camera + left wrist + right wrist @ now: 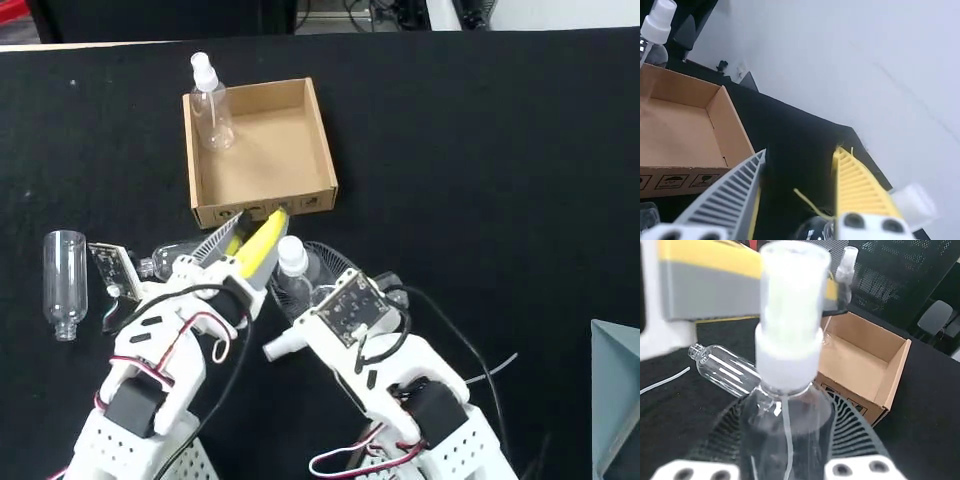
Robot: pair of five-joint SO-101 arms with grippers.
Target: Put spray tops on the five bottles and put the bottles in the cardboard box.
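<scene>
- High view: the cardboard box (312, 203) sits mid-table (500, 150), open side up. One capped bottle (213, 118) stands upright in its far corner.
- The right gripper (300, 280) is clamped round the held bottle (292, 258). Its top end points up.
- The left gripper (238, 240) lies just beside that bottle, fingers spread, nothing between them.
- A bare bottle (65, 280) lies on its side, well out past the left arm. A second bare bottle (165, 258) lies partly under that arm.
- Left wrist view: the grey and yellow fingers stand wide apart with only black table between them, so the left gripper (800, 152) is empty. The box (732, 125) is ahead, towards the grey-finger side. The held bottle's white top (912, 202) shows just outside the yellow finger.
- Right wrist view: the dark fingers of the right gripper (790, 415) close on the bottle's body. Its long axis runs across the gripper's own line, with the spray top (790, 315) fitted and upward. The box (892, 375) is near, just beyond. The second bare bottle (727, 371) lies on its side with its neck unfitted.
- Judgement: the left arm is nearer, but the right is already loaded. The box lies ahead of the right gripper, so the bottle likely needs lifting over the near wall, then setting down inside.
</scene>
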